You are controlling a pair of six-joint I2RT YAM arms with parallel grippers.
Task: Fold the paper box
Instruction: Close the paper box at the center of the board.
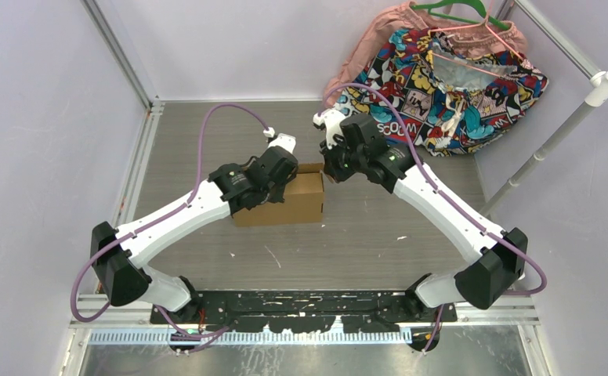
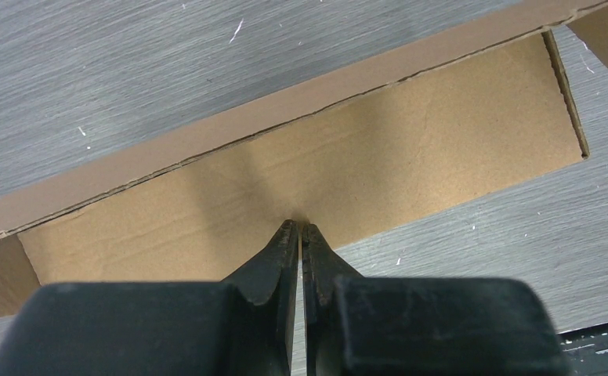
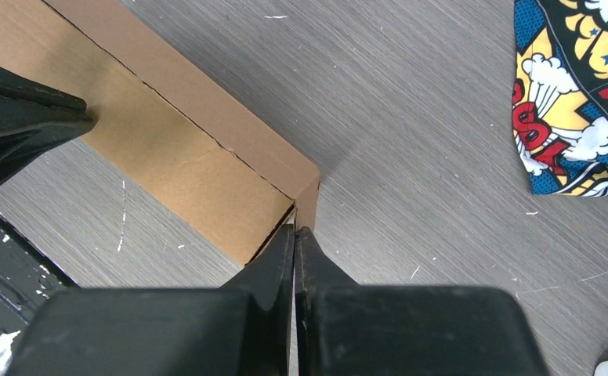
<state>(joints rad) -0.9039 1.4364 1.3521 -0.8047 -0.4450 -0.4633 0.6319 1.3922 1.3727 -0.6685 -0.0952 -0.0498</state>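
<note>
The paper box (image 1: 305,200) is plain brown corrugated cardboard (no print anywhere), folded up into a shallow rectangular shape. It lies flat near the middle of the grey bench (image 1: 363,243). Its top panel (image 2: 324,164) is down, with a thin dark seam along one long edge.

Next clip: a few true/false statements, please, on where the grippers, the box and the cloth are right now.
1. The left gripper is shut. True.
2. The right gripper stands wide open. False: it is shut, its tips at a corner of the paper box.
3. The comic-print cloth covers the box. False: it lies at the far right corner of the table, apart from the box.
4. Both grippers are at the box. True.
</note>
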